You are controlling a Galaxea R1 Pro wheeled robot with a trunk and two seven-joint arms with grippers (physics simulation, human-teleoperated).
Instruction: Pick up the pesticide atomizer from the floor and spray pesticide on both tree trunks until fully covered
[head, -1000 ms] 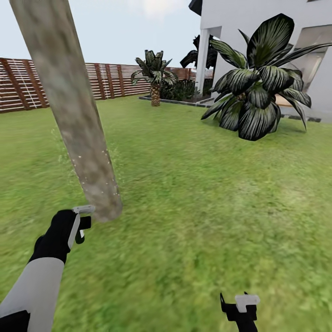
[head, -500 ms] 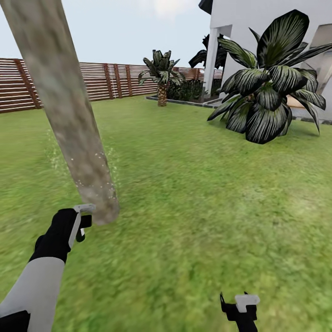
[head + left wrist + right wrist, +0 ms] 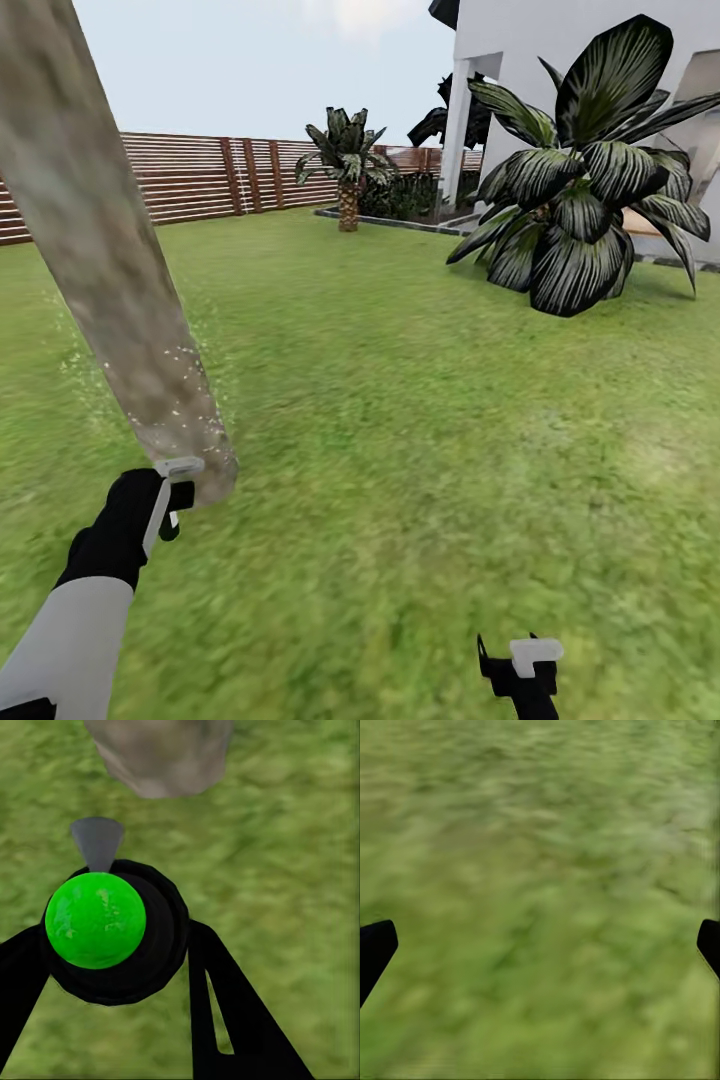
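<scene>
Tree trunk (image 3: 110, 290): at the far left of the head view, thick and leaning, its foot on the grass; whitish specks of spray (image 3: 185, 385) dot its lower part and drift to either side.
Left gripper (image 3: 170, 490): just short of the trunk's foot, its fingers closed round the sprayer (image 3: 112, 937), which shows in the left wrist view as a black body with a bright green top and a grey nozzle aimed at the trunk's base.
Risk, coverage: the specks sit low on the trunk, so I judge the upper part and the far side may stay bare if the aim does not rise or circle.
Risk, contact: the nozzle is close to the bark; a small push forward could knock the sprayer askew in the grip.
Risk, second tree: I see no other such trunk here, so that half of the job looks undone.
Grass (image 3: 420, 440): mottled green, flat, open to the right of the trunk.
Right gripper (image 3: 520, 665): low over the grass, fingers spread wide apart, holding nothing.
Surroundings: a slatted wooden fence (image 3: 200, 178) behind, a small palm (image 3: 345, 170) by it, a big dark-leaved plant (image 3: 580, 190) and a white house wall (image 3: 560, 50) at the right.
</scene>
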